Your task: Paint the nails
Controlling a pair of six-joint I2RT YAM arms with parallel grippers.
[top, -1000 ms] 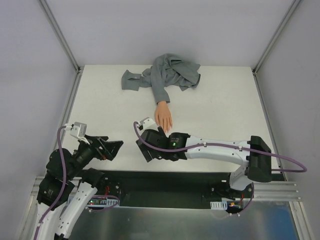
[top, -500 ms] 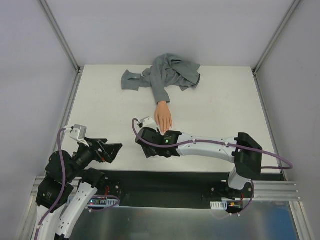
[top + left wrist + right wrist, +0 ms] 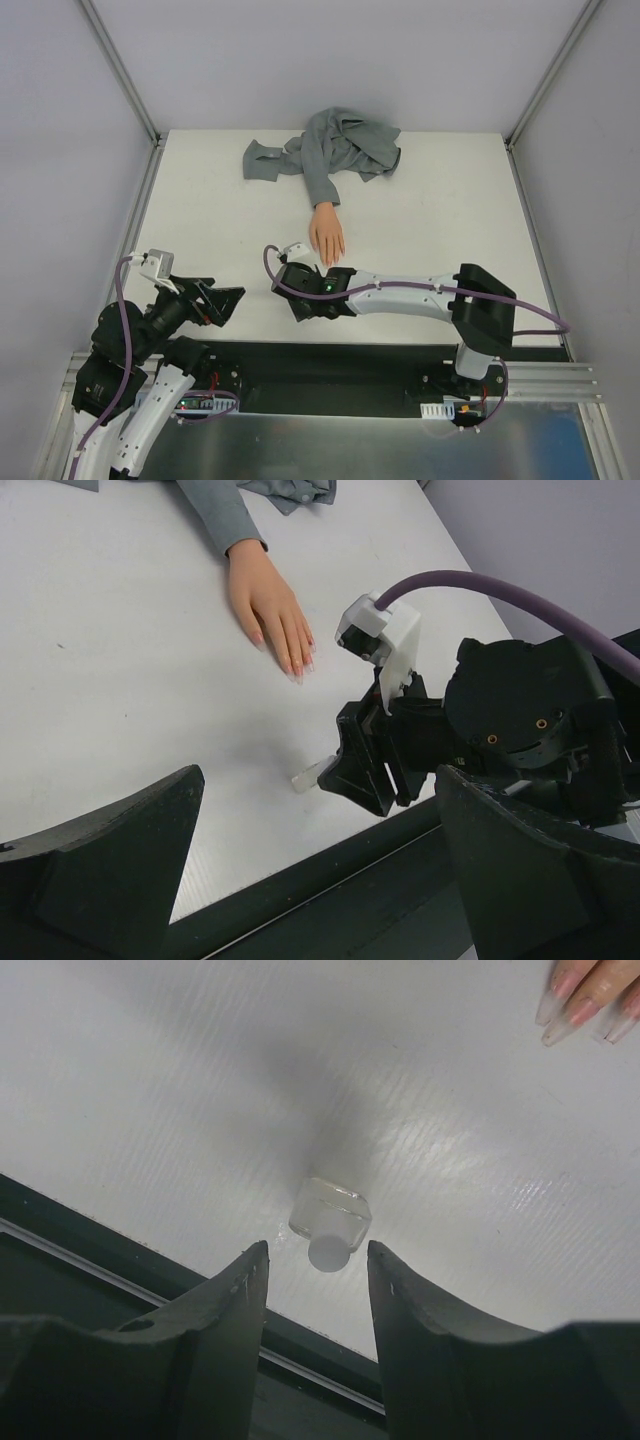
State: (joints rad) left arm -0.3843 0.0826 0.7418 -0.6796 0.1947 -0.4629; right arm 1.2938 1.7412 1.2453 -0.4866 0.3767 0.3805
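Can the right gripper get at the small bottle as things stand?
Probably yes: the right gripper hangs just above the small bottle, a finger on each side of its cap, jaws apart. Nothing lies between them; the mannequin hand lies apart.

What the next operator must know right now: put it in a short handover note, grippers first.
Left gripper: open, empty, hovering at the near left of the table.
Right gripper: open, jaws either side of the small capped bottle, not gripping it.
Mannequin hand: flat on the table, fingers pointing toward the arms, nails just beyond the bottle.
Done: right gripper lined up on the bottle; no painting visible.
Left: grasp the bottle, open it, paint each nail.
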